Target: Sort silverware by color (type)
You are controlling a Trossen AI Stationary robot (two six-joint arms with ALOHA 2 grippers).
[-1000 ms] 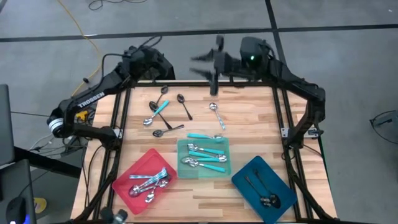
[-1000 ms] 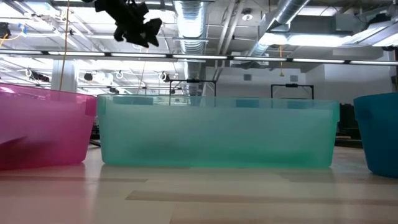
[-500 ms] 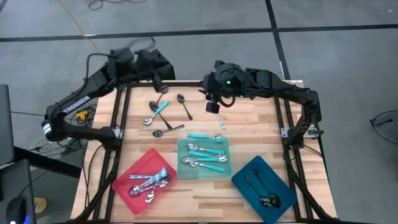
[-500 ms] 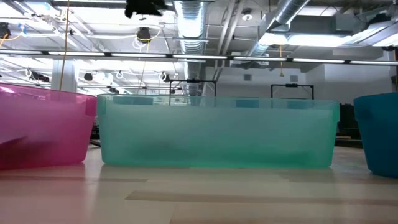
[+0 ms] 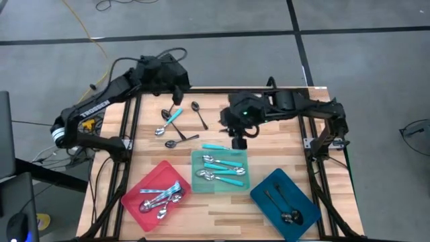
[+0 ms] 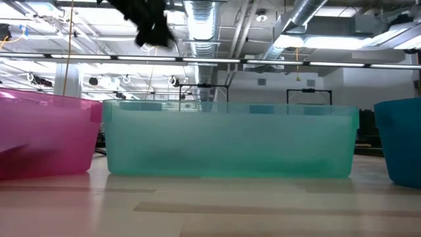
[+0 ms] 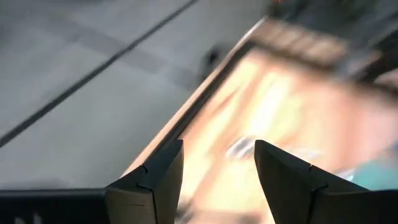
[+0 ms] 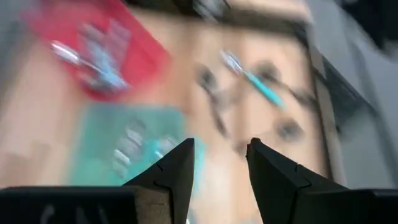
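Loose silverware lies on the wooden table's far left part: a turquoise-handled spoon (image 5: pixel 171 119) and dark spoons (image 5: pixel 199 115) (image 5: pixel 181 141). Another turquoise-handled spoon (image 5: pixel 222 146) lies at the teal tray's far rim. My right gripper (image 5: pixel 238 140) (image 8: pixel 221 163) hangs open above the table's middle, just beyond the teal tray (image 5: pixel 196 156), tipped downward, with nothing between its fingers. My left gripper (image 5: pixel 177 94) (image 7: pixel 217 168) hovers open over the far left edge, high above the loose spoons. It also shows at the top of the low view (image 6: pixel 150 25).
Three trays stand along the near side. The red tray (image 5: pixel 138 187) holds silver spoons, the teal tray holds turquoise-handled spoons, and the blue tray (image 5: pixel 265 185) holds dark spoons. Bare wood lies at the table's far right. A black frame (image 5: pixel 127 121) edges the table.
My right gripper has come from beyond the far edge toward the table's middle, sinking and tipping downward, and now stands over where a silver spoon lay. My left gripper has swung back a little and then come in over the far left edge, tipping downward.
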